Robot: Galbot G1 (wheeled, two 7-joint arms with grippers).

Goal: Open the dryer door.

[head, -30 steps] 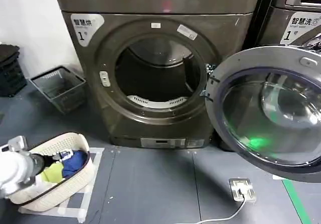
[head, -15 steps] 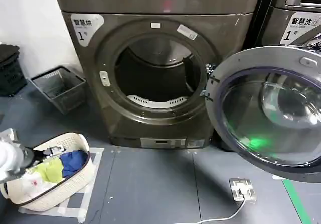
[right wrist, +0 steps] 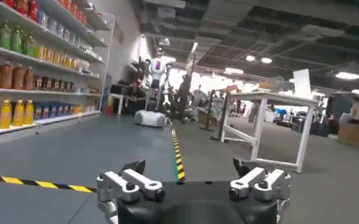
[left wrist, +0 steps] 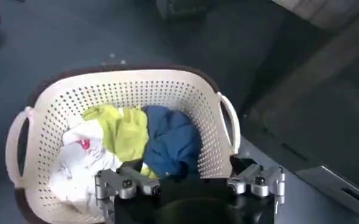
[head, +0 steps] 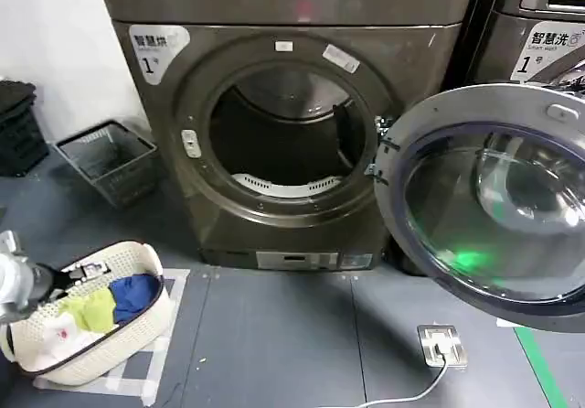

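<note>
The dryer door, chrome-rimmed with dark bulging glass, stands swung wide open to the right of the dark grey dryer. The round drum opening is uncovered and dark inside. My left gripper hovers low at the left, over a white laundry basket, far from the door. In the left wrist view the left gripper is open above the blue and yellow clothes, holding nothing. My right gripper is open and empty, facing a room away from the dryer.
A wire basket stands on the floor left of the dryer, with a black crate beyond it. A second machine sits behind the open door. A floor socket box with a white cable lies in front.
My left arm has drawn back toward the left edge, off the middle of the laundry basket. The door has stayed open in the same place.
</note>
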